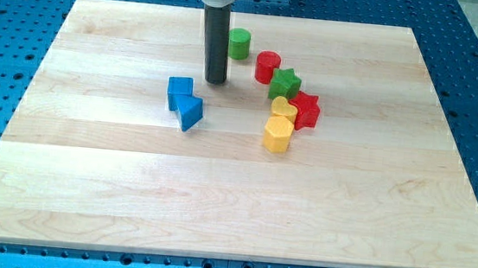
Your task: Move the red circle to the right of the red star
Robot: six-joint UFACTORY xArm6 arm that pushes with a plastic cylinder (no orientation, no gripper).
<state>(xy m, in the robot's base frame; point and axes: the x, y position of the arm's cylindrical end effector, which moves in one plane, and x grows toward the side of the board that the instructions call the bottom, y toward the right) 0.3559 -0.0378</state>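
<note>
Your tip [216,82] sits on the counter [88,173], left of the red circle [267,67] and slightly nearer than it, with a clear gap between. No pincer here, just a bare rod, so nothing opens or closes. The red circle is far-left of the red star [307,110], with the green star [284,84] wedged between them, touching or nearly touching both. You likely need to swing round the circle's far side and push it right, then nearer, to clear the green star. The yellow heart [283,110] sits tight against the red star's left.
</note>
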